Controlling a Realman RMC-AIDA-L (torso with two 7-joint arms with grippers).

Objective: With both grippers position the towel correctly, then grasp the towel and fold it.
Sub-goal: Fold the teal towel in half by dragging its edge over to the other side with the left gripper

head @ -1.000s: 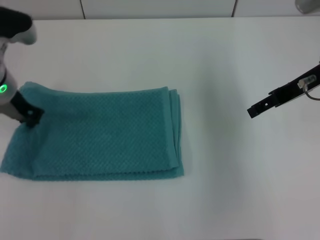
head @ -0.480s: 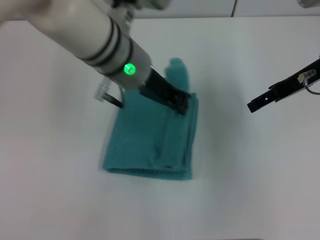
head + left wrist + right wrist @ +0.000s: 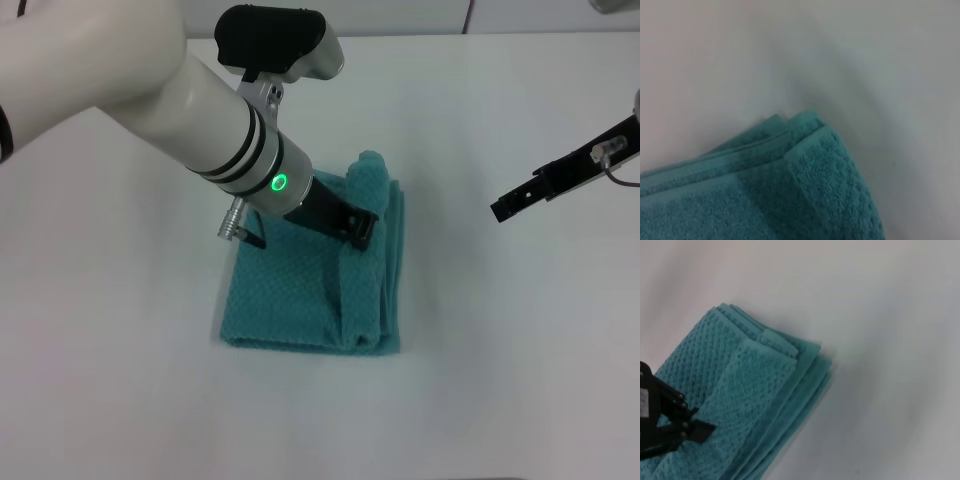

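— Where do we find the teal towel (image 3: pixel 315 290)?

— Folded over in layers at the white table's (image 3: pixel 120 380) centre. Our left gripper (image 3: pixel 362 229) sits on its upper part, toward one o'clock; its fingers are nearly closed.

— And our right gripper (image 3: pixel 503 208)?

— Well apart at three o'clock, above bare table; its fingers' spacing we cannot tell.
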